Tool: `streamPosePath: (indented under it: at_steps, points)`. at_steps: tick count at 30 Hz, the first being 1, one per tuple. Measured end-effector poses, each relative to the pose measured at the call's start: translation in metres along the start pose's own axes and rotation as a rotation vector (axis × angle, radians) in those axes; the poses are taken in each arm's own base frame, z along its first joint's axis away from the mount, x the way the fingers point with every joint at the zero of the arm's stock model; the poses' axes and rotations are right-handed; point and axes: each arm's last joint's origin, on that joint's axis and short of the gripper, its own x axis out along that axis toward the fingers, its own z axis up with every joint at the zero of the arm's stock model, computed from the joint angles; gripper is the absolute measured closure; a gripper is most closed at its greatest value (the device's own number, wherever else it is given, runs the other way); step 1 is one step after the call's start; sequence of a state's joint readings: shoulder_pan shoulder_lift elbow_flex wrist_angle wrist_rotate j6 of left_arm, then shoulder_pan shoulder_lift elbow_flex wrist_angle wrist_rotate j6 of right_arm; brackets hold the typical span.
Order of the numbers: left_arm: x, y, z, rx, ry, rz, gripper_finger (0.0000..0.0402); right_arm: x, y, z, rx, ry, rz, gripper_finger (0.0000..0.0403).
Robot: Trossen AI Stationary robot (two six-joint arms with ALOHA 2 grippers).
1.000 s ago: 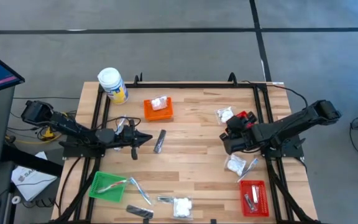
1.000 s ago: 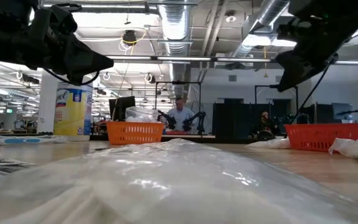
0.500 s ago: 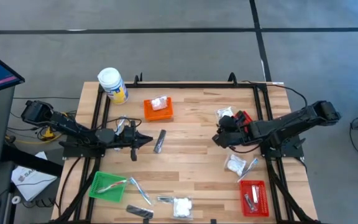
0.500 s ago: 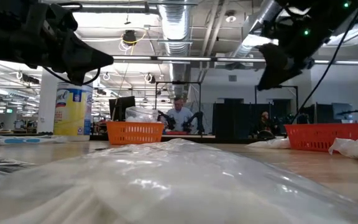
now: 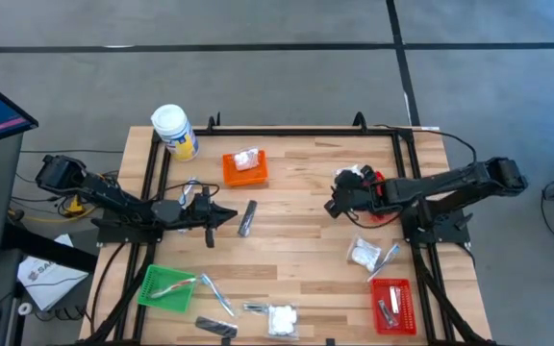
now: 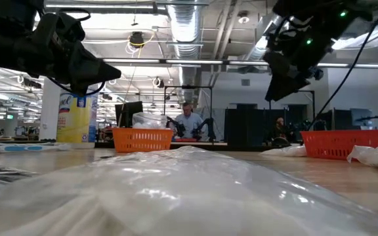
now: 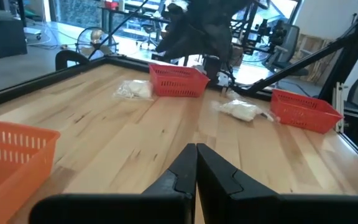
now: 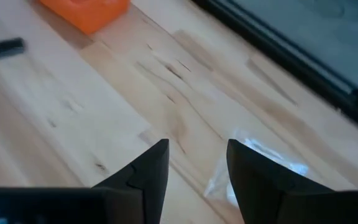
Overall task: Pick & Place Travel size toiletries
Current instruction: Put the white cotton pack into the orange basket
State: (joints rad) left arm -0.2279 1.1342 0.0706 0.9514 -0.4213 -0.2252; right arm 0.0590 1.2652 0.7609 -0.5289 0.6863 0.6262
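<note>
The toiletries lie scattered on the counter (image 5: pixel 296 240): a white lumpy clear-wrapped packet (image 5: pixel 364 254) just left of the red basket (image 5: pixel 390 305), another (image 5: pixel 248 160) inside the orange basket (image 5: pixel 245 169); right tool (image 5: pixel 333 206) hovers above the first packet, fingers parted, empty; left tool (image 5: pixel 231 216), shut and empty, waits below the orange basket.
</note>
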Motion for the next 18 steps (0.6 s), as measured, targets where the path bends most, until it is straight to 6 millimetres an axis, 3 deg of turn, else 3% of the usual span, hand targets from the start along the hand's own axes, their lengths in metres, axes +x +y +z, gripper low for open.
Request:
streamPosePath:
  at_steps: [4,8,14,18]
  points:
    - [0.0,0.0,0.001,-0.013,-0.004,-0.001,0.04,0.008,-0.009,0.003,0.034,0.075,0.023,0.0254]
    - [0.0,0.0,0.001,-0.018,-0.004,-0.001,0.04,0.005,-0.005,-0.006,0.001,0.212,0.152,0.0262]
    - [0.0,-0.001,0.001,-0.021,-0.003,-0.004,0.04,-0.023,0.018,-0.034,-0.075,0.446,0.386,0.0294]
    - [0.0,-0.002,0.0,-0.024,-0.001,-0.011,0.04,-0.046,0.029,-0.057,-0.106,0.558,0.42,0.0331]
